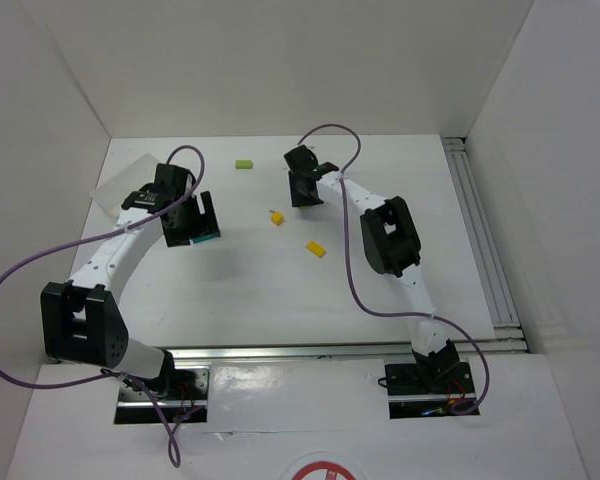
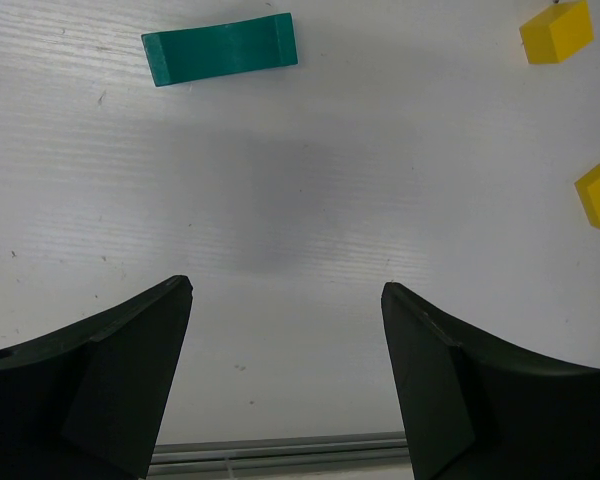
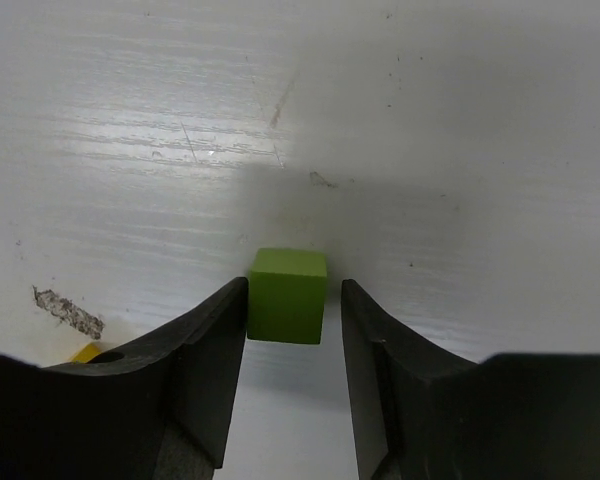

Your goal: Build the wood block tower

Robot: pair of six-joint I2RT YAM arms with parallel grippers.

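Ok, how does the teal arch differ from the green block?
The teal arch is long and dark; the green block is short, boxy and light. The arch lies ahead of the left gripper; the block shows between the fingers of the right gripper. Both rest on the table, unstacked.

Bare table [image 2: 280, 200] open between left gripper [image 2: 286, 288] fingers. Teal arch [image 2: 220, 50] ahead-left, yellow blocks [image 2: 557, 30] far right, well apart from it. Green block [image 3: 286, 280] lines up in right gripper [image 3: 294, 290] gap, slim margin either side.
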